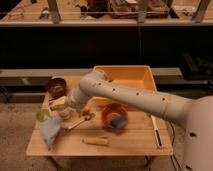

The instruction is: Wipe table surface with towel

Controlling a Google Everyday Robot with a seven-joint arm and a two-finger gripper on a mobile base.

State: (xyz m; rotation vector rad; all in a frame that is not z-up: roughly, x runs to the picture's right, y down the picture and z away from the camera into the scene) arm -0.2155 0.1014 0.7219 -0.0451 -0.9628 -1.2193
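A pale towel lies bunched at the table's front left corner, with a green object at its top. My white arm reaches from the right across the wooden table. My gripper is well above the table's left side, above and to the right of the towel, next to a yellowish item. It does not touch the towel.
A dark red bowl stands at the back left. A yellow tray is at the back. An orange bowl holds a blue sponge. A wooden spoon, a yellow item and a utensil lie on the table.
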